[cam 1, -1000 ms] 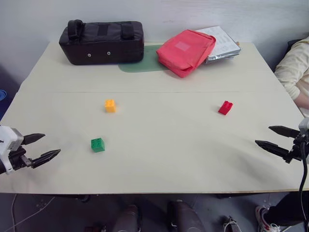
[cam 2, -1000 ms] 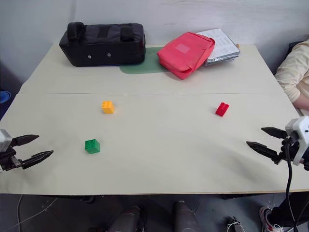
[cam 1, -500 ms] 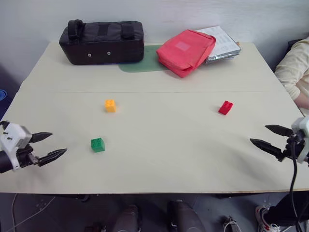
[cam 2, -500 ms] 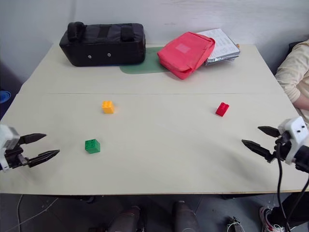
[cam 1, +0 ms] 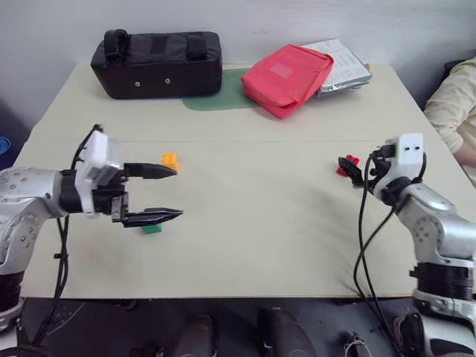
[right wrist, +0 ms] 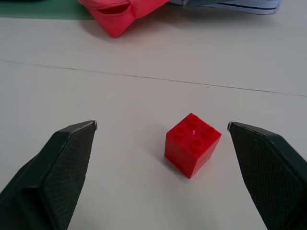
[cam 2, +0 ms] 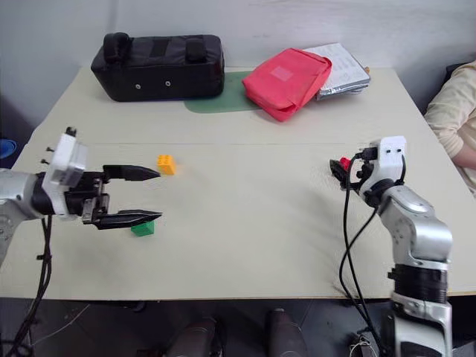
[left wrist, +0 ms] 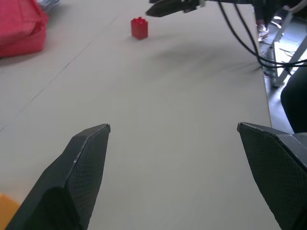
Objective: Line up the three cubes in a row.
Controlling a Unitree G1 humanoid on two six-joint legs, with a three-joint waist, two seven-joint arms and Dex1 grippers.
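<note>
Here, in the left eye view, the three cubes sit well apart on the tabletop [cam 1: 245,245]: the yellow-orange cube [cam 1: 170,158] and green cube [cam 1: 152,228] on the robot's left, the red cube [cam 1: 346,164] on its right. The left gripper [cam 1: 169,193], fingers spread wide and empty, hangs over the gap between the yellow-orange and green cubes. The right gripper [cam 1: 349,169] partly hides the red cube.

The right eye view gives the same layout.

The left wrist view looks across bare tabletop toward the distant red cube, with an orange corner just beside one finger [left wrist: 76,177].

In the right wrist view, the red cube [right wrist: 192,143] stands just ahead of the parted fingers, nearer the right one [right wrist: 268,172] than the middle of the gap, so the right arm is likely the one to take it.
</note>
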